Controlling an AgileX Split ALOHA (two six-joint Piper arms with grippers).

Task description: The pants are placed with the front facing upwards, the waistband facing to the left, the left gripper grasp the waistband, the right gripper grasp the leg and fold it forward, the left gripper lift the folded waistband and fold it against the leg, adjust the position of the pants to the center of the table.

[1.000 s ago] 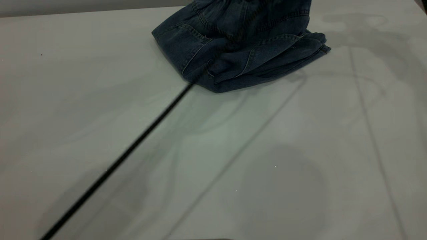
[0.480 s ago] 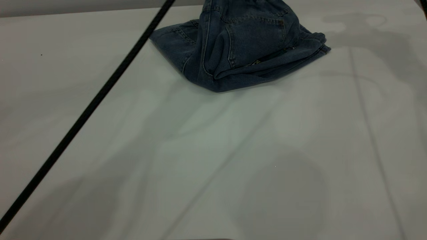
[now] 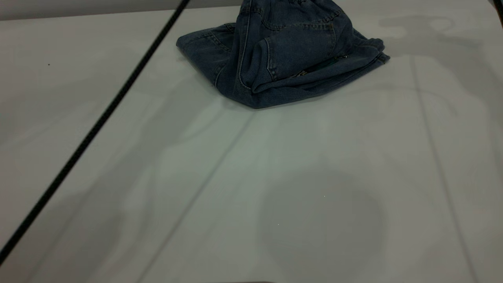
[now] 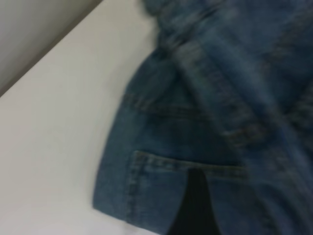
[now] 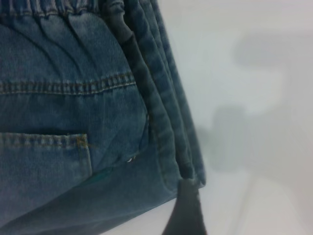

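Left gripper (image 4: 193, 208): only dark fingertip visible, bottom centre of left wrist view. Right gripper (image 5: 185, 210): single dark fingertip, bottom centre-right of right wrist view. Neither arm nor gripper appears in exterior view.

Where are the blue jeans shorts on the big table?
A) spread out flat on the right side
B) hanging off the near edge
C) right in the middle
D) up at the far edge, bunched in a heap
D: the pants sit bunched at the far edge of the table, partly lifted past the exterior view's top.
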